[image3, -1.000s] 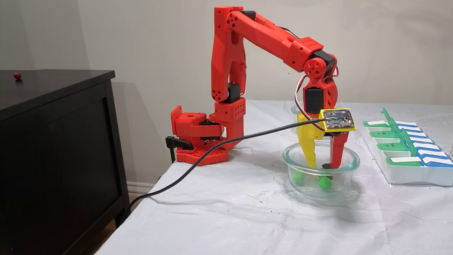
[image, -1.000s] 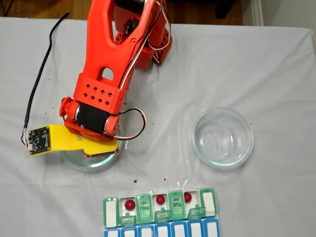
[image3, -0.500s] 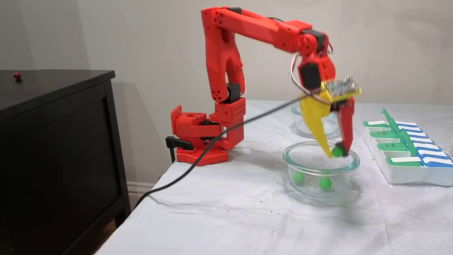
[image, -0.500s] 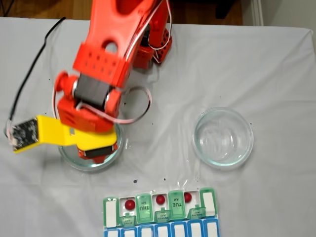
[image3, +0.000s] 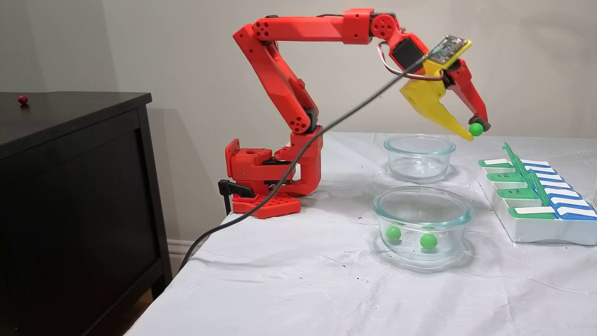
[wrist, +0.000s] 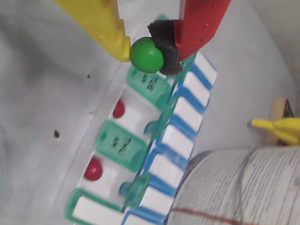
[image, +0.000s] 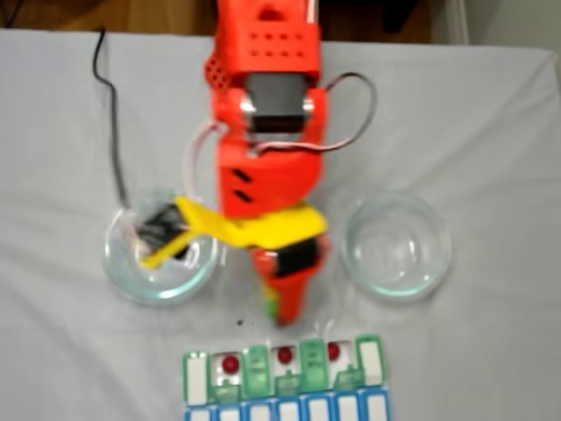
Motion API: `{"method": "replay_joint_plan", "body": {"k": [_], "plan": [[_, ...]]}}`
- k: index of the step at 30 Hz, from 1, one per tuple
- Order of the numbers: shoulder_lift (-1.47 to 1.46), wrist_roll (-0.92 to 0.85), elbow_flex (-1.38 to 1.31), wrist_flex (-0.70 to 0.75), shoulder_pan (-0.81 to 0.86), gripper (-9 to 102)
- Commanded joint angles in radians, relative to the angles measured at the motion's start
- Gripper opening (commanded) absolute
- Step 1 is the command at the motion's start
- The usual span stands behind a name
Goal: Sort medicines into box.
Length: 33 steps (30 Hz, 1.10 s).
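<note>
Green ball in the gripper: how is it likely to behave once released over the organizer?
The green ball looks smooth and round, so it would probably roll or bounce unless it lands inside an organizer compartment. The gripper pinches it only at its tips, so it could slip.

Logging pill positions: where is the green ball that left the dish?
The green ball is pinched in the gripper, held in the air near the pill box.

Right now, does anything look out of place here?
Yes: one dark red ball sits alone on the black cabinet, off the table and away from the pill organizer where other red balls lie.
</note>
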Motion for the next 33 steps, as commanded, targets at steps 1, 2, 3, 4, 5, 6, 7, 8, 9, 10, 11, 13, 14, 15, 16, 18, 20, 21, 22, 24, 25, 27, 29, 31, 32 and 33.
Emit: {"method": "replay_joint_plan", "body": {"k": [1,2,3,4,5,6,7,8,9,10,11,13,14,15,16,18,20,21,22,24,25,27,29,31,32,33], "plan": [[-0.046,0.052,-0.026,-0.129,-0.080,0],[-0.067,0.066,-0.026,-0.160,-0.092,0],[-0.091,0.080,-0.026,-0.196,-0.100,0],[-0.115,0.086,-0.020,-0.242,-0.107,0],[-0.144,0.086,-0.014,-0.293,-0.110,0],[-0.178,0.086,-0.014,-0.334,-0.114,0],[-0.209,0.087,-0.020,-0.356,-0.115,0],[-0.241,0.089,-0.032,-0.362,-0.115,0],[-0.270,0.091,-0.043,-0.367,-0.115,0],[-0.293,0.092,-0.049,-0.379,-0.117,0],[-0.314,0.095,-0.052,-0.396,-0.118,0],[-0.357,0.098,-0.060,-0.428,-0.123,0],[-0.377,0.104,-0.067,-0.437,-0.124,0],[-0.399,0.106,-0.078,-0.439,-0.126,0],[-0.417,0.110,-0.094,-0.434,-0.126,0],[-0.430,0.115,-0.101,-0.433,-0.127,0],[-0.426,0.118,-0.100,-0.430,-0.133,0],[-0.420,0.117,-0.094,-0.425,-0.138,0],[-0.411,0.115,-0.083,-0.426,-0.144,0],[-0.405,0.115,-0.066,-0.443,-0.153,0],[-0.407,0.114,-0.063,-0.454,-0.156,0],[-0.417,0.117,-0.060,-0.477,-0.156,0],[-0.430,0.114,-0.064,-0.491,-0.156,0],[-0.434,0.107,-0.066,-0.503,-0.163,0],[-0.434,0.106,-0.063,-0.511,-0.167,0],[-0.434,0.104,-0.061,-0.515,-0.172,0]]}}
